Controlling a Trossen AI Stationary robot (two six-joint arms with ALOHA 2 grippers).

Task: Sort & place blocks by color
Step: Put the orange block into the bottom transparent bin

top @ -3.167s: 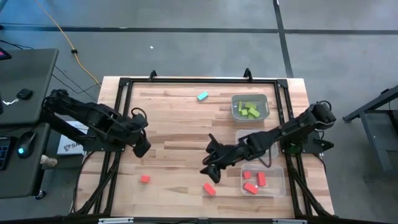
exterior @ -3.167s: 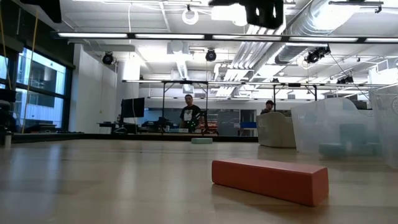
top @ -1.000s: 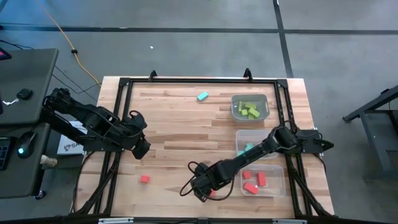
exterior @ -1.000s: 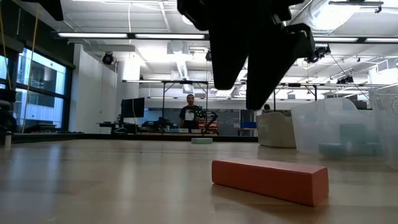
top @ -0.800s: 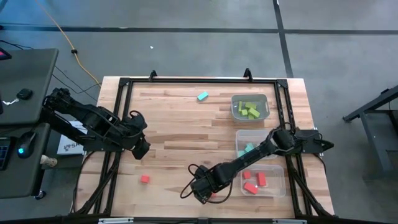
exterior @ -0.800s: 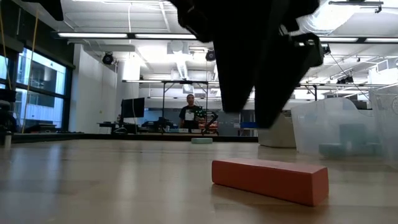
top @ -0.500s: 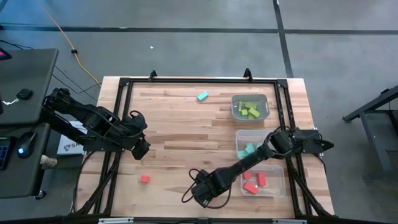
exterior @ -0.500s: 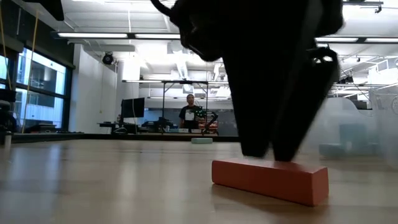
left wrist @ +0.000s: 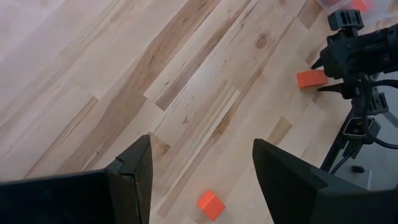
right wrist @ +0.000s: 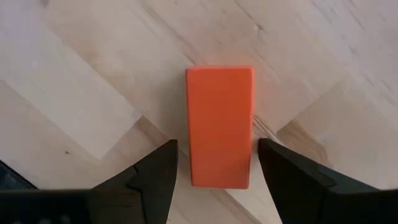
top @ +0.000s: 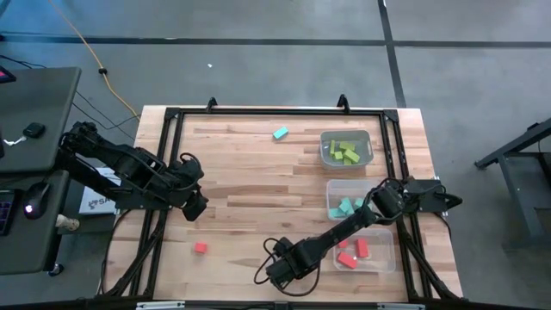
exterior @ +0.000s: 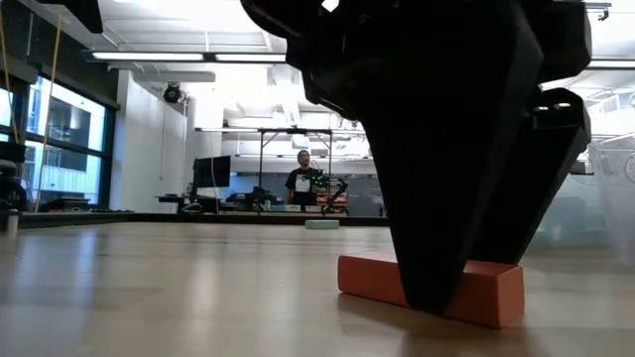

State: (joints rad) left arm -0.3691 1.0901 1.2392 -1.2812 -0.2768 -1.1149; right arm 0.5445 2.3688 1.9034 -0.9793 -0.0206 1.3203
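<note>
Right gripper stood with fingers apart, straddling red-orange bar; left gripper hovered, fingers apart.

Perhaps "SA" on a white sheet; nothing else readable.

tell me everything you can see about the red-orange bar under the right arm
The red-orange bar is a solid, matte, sharp-edged rectangular block lying flat on the wooden table, near its front edge and left of the bin of red blocks. The right end effector is open, a finger on each long side; contact isn't clear.
</note>
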